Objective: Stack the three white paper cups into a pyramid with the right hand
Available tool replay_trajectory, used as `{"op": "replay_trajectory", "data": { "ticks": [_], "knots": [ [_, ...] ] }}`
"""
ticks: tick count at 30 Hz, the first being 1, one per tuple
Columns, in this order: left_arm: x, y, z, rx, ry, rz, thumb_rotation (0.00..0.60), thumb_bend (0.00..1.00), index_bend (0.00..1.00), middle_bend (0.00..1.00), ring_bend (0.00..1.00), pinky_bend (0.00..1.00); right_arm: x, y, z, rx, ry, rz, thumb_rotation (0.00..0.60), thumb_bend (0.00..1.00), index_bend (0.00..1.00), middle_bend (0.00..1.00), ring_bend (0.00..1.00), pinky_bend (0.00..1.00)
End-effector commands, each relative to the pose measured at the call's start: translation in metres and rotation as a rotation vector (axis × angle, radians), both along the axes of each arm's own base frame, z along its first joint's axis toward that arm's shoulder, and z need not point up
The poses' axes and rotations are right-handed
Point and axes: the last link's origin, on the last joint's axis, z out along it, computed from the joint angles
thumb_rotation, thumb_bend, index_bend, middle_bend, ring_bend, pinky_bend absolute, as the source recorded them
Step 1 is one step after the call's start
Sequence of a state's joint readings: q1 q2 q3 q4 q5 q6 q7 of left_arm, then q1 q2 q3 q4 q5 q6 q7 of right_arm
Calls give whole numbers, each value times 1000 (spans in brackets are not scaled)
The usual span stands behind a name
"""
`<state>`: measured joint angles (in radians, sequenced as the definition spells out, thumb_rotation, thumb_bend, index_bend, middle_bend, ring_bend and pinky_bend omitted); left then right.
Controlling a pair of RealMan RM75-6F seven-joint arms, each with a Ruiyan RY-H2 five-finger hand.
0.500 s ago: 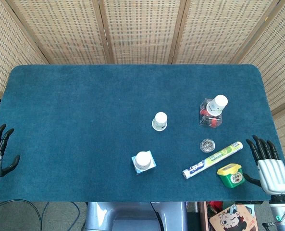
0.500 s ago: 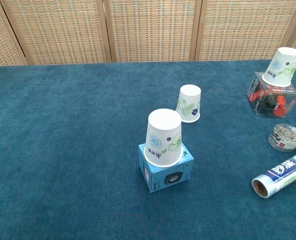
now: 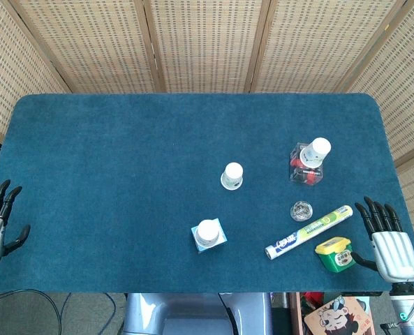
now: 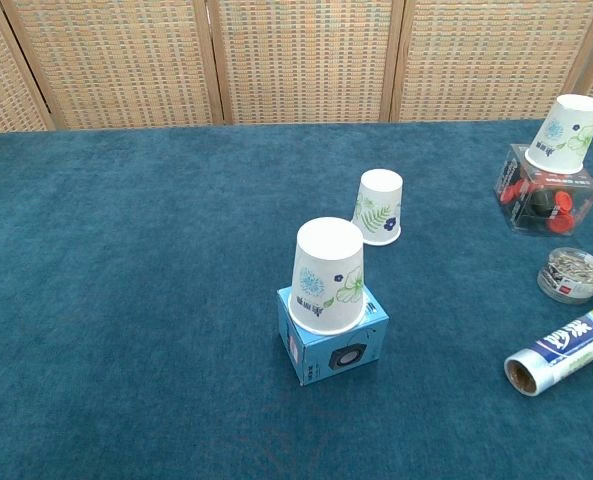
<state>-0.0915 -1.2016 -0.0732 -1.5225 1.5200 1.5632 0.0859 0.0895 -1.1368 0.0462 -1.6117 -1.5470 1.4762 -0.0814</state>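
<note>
Right hand (image 3: 392, 244) is resting open and empty at the bench (image 3: 123, 153) edge, with stacking not yet begun. Three upturned cups are standing well apart: one on a blue box (image 4: 333, 335), one (image 4: 380, 206) on the cloth, one (image 4: 565, 132) atop a clear case. Next, reaching for a cup seems likely.
</note>
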Motion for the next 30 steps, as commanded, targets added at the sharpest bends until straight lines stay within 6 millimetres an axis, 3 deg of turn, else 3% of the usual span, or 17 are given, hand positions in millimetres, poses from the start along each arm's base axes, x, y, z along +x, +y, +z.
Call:
{"op": "replay_trajectory", "data": {
  "ticks": [1,21,30],
  "knots": [
    [0,-1,1,2,-3,-2,600,354,81,0,0,0,2,0,0,-4,-2,10,600,132,0,0,0,0],
    [1,-1,-2,-15,7,5,600,354,81,0,0,0,4,2,-1,0,-14,16,600,132,49,0,0,0],
    [0,-1,-2,-15,5,15,600,355,81,0,0,0,9,-11,-7,32,-28,44,600,132,61,0,0,0]
  ]
}}
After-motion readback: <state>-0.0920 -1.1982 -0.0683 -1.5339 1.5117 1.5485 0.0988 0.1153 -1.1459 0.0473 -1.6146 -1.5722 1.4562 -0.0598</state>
